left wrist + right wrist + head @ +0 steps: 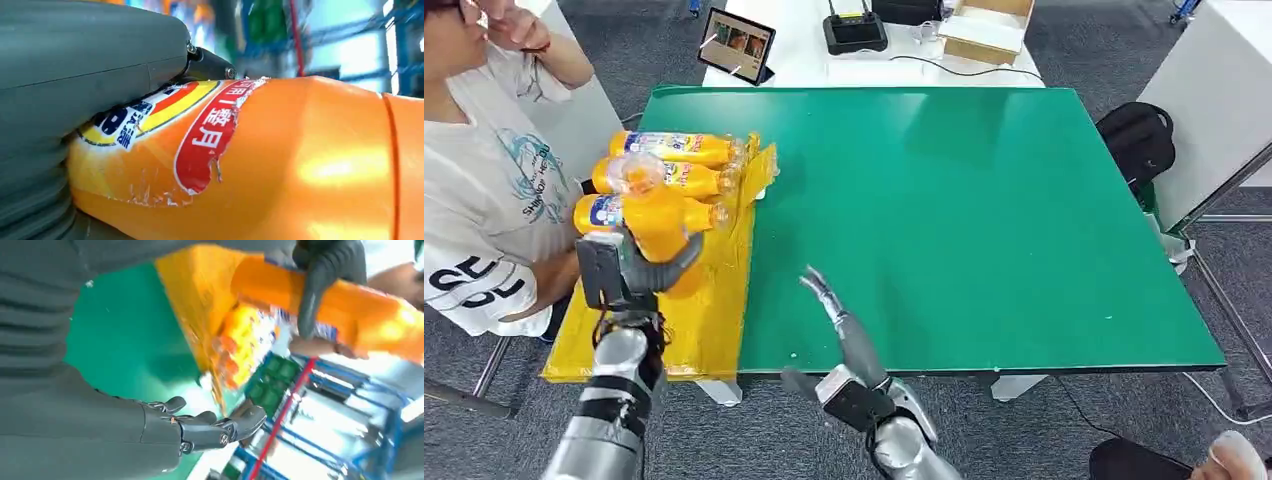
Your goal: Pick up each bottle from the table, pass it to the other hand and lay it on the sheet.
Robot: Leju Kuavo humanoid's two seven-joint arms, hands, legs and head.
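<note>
Holding an orange bottle (656,215) upright in our left hand (629,268), we have it raised above the yellow sheet (714,300), its clear cap end pointing up. Our fingers wrap around its lower body, and in the left wrist view the thumb (85,60) presses against the torn label. Three more bottles (674,150) lie on their sides in a row at the far end of the sheet, touching one another, caps toward the green table (964,220). Our right hand (839,325) hangs over the near edge of the table, fingers stretched out and apart, holding nothing. A person (484,190) in a white shirt sits just beside the sheet on our left.
</note>
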